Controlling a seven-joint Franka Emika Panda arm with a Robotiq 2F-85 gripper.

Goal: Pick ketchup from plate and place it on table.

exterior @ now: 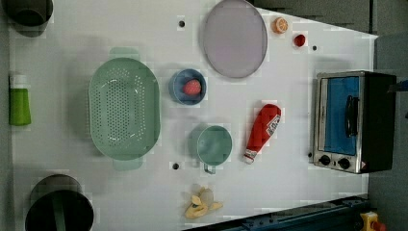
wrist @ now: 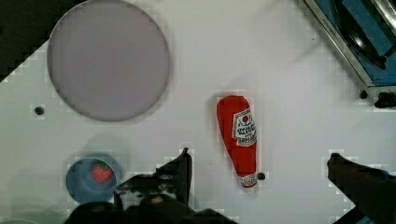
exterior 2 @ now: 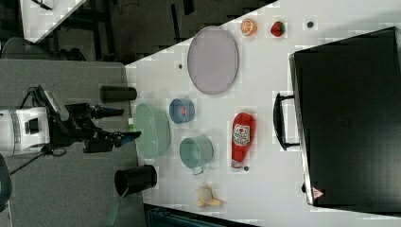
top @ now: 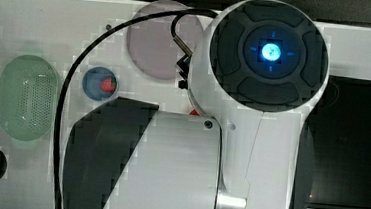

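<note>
The ketchup (exterior: 262,131) is a red soft bottle with a pale cap, lying flat on the white table (exterior: 298,110), apart from the plate. The lilac-grey plate (exterior: 234,38) lies near the table's far edge with nothing on it. In the wrist view the ketchup (wrist: 236,137) lies below my gripper (wrist: 259,156), whose two dark fingers (wrist: 182,168) stand wide open on either side of it, high above the table. The plate (wrist: 108,58) is off to one side. In the right view my gripper (exterior 2: 118,124) hangs well clear of the ketchup (exterior 2: 242,137) and holds nothing.
A green colander (exterior: 124,108), a blue bowl (exterior: 187,86) holding a strawberry and a green cup (exterior: 214,144) stand near the ketchup. A toaster oven (exterior: 351,120) is at the left view's right. A banana peel (exterior: 202,202), an orange slice (exterior: 280,25) and a green bottle (exterior: 19,101) lie around the edges.
</note>
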